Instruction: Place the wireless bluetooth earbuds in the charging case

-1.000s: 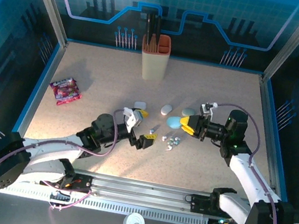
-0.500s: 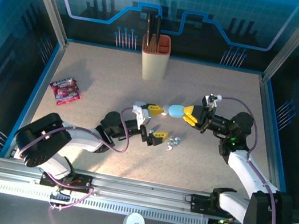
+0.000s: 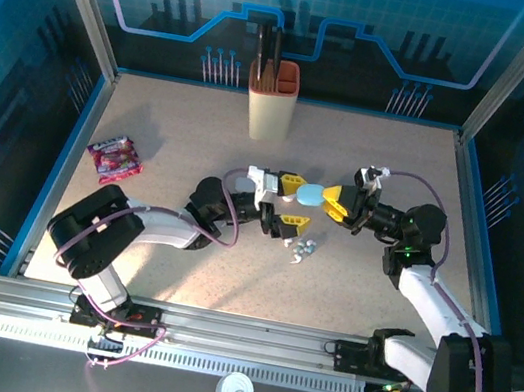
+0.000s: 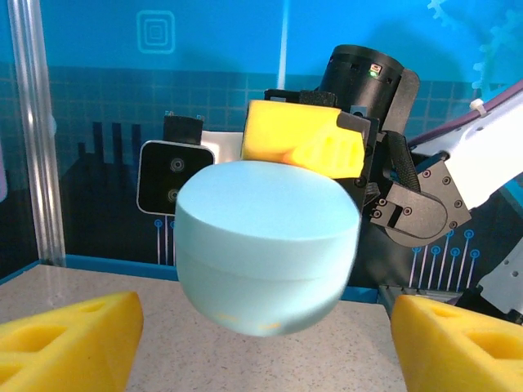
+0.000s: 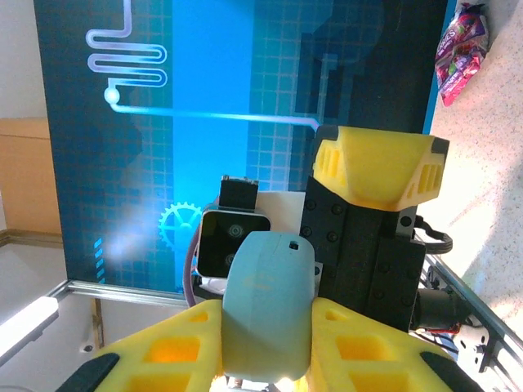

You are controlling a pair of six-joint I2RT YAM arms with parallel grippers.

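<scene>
Right gripper (image 3: pixel 328 201) clamped on teal case (image 3: pixel 309 195), case held off table (image 3: pixel 172 129). Left gripper (image 3: pixel 292 202) spread wide, just beside case. Earbuds (image 3: pixel 301 249) loose on table, near case.

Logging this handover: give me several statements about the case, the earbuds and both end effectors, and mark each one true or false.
1. The right end effector grips the teal case. True.
2. The left end effector is shut on the case. False: it is open, with its fingers spread either side.
3. The earbuds lie on the table. True.
4. The case stands open. False: both wrist views show it closed.
</scene>
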